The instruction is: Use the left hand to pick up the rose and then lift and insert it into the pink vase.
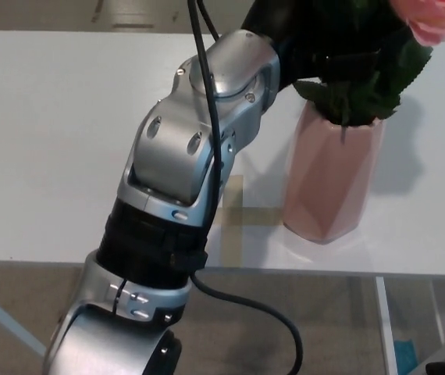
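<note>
The left hand is at 1 o'clock, closed around the rose above the vase. Green leaves cover the vase mouth. The vase stands on the table. No writing is readable

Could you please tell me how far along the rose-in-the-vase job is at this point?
Done: the rose is off the table and its leafy stem sits in the mouth of the pink vase. In hand: the left hand is at the stem above the vase's rim; its grip is hidden among the leaves. Left: letting go and drawing the arm away.
</note>
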